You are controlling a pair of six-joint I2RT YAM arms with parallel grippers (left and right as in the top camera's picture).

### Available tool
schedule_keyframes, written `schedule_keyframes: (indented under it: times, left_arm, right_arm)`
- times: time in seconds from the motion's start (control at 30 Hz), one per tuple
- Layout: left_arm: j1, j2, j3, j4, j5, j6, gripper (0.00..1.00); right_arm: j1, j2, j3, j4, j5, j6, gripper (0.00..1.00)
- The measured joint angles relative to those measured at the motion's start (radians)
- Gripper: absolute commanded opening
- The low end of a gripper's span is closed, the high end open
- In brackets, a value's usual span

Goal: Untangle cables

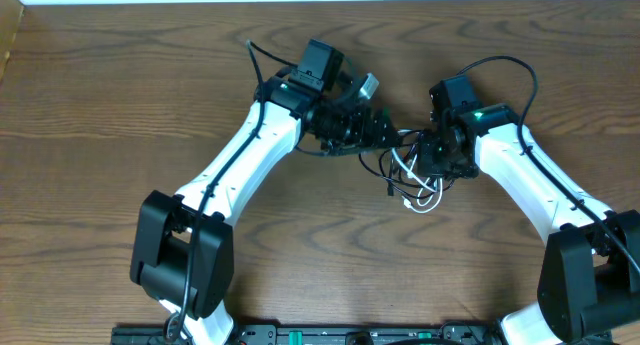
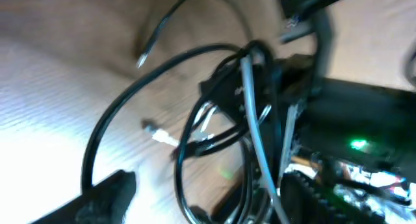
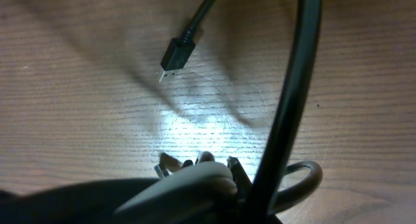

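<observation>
Cables [image 1: 418,180] clamped in right fingers [image 1: 432,155], left fingers [image 2: 107,195] open; black plug [image 3: 175,55] shows wrist-side and overhead.

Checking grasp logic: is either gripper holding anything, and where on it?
Right gripper shut on the cables at their bunched loops. Left gripper: holding nothing.

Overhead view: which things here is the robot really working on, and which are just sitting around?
Part of the job:
black cable and white cable, tangled together between the left end effector and right end effector.

Just there:
wooden table; thick black wires fixed to the arms; black rail at the table's near edge.
</observation>
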Motion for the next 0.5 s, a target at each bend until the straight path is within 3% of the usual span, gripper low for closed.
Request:
schedule_keyframes:
  times: [0.07,0.4,0.5]
  left_arm:
    - [-0.011,0.0,0.0,-0.021,-0.036,0.007,0.45]
    - [-0.038,0.0,0.0,-0.103,-0.233,0.056,0.43]
    - [-0.038,0.0,0.0,-0.131,-0.283,0.06,0.34]
  right_arm:
    - [0.0,0.0,0.0,0.002,0.0,0.0,0.06]
    - [0.0,0.0,0.0,0.006,0.0,0.0,0.07]
    - [0.0,0.0,0.0,0.006,0.0,0.003,0.07]
